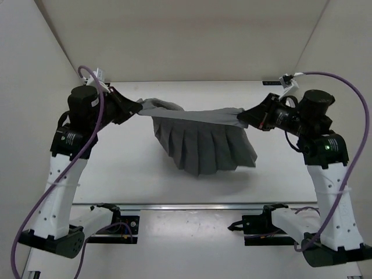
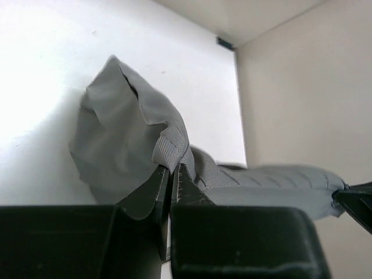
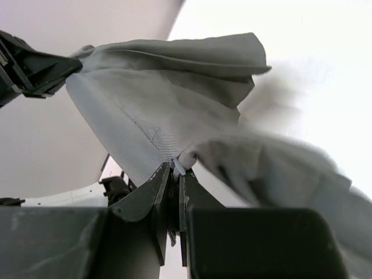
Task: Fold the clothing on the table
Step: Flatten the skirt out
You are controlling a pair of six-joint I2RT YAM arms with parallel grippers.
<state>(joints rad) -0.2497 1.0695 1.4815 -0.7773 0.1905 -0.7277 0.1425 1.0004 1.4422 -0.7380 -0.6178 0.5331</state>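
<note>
The clothing [image 1: 200, 145] hangs across mid-table as a barrier; open table [image 1: 116, 168] flanks it left and right.

Top view: bright, even, diffuse light, with sharp focus across the frame. Only a faint soft shadow lies on the table [image 1: 128, 168] under the clothing [image 1: 200, 145]. Left wrist view: heavy glare bleaches the tabletop at left; the left gripper [image 2: 171, 173] is underexposed, nearly a silhouette. Right wrist view: tabletop blown out at right; fabric at lower right blurred; right gripper [image 3: 174, 170] dark and soft-edged.
</note>
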